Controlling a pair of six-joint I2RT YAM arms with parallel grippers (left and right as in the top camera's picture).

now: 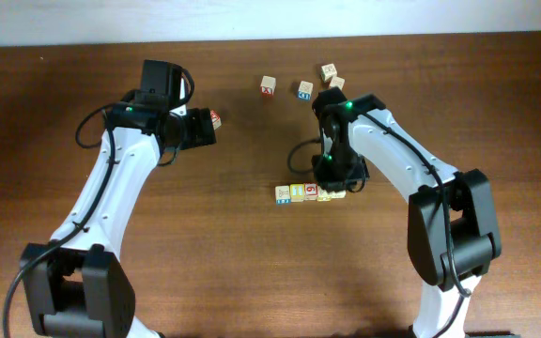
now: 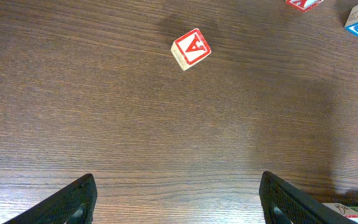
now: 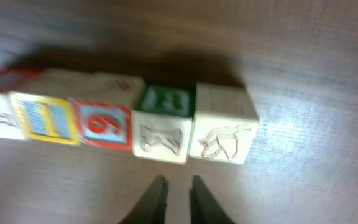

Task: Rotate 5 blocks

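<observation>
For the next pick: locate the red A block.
The red A block lies just ahead of the open left gripper, upper centre in the left wrist view.

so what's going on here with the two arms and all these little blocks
The right gripper hangs shut and empty just in front of a row of five blocks lined up on the table. The left gripper is open over bare wood, a red A block lying loose ahead of it. A few more blocks sit scattered farther back.
</observation>
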